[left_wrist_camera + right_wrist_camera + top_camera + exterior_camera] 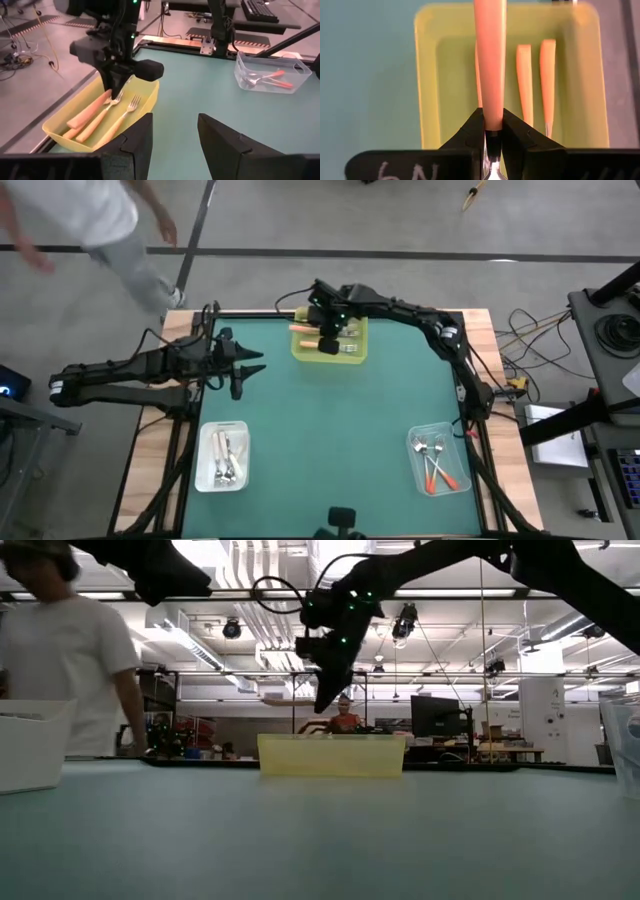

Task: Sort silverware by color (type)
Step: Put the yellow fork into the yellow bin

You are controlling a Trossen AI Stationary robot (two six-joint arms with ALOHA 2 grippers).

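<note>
Overhead, my right gripper (327, 340) hangs over the yellow bin (352, 353) at the far edge of the green table (330, 430), fingers pinched on a light-orange fork (303, 329) whose handle juts out past the bin's rim. My left gripper (250, 369) waits spread and empty over the table's left side. Near corners: a clear bin (222, 457) on the left with white-handled forks (226, 452), another clear bin (440, 460) on the right with red-orange forks (441, 471). A person (105, 225) walks past the far left corner.

Low view: the yellow bin (332, 756) is translucent and straight-walled; the right gripper (327, 690) hangs above it. The fork cannot be made out here. The person (68, 650) stands behind the table at left.

Left wrist view: the right gripper (116, 92) stands over the yellow bin (145, 102); the held fork (90, 109) slants beside three more orange forks (117, 122) lying in it. Handles look smooth, matte plastic; tines shiny.

Right wrist view: my fingers (470, 132) are clamped where the tapered orange handle (490, 60) meets its metal neck. Three loose handles (536, 80) lie parallel on the bin floor (450, 90).
</note>
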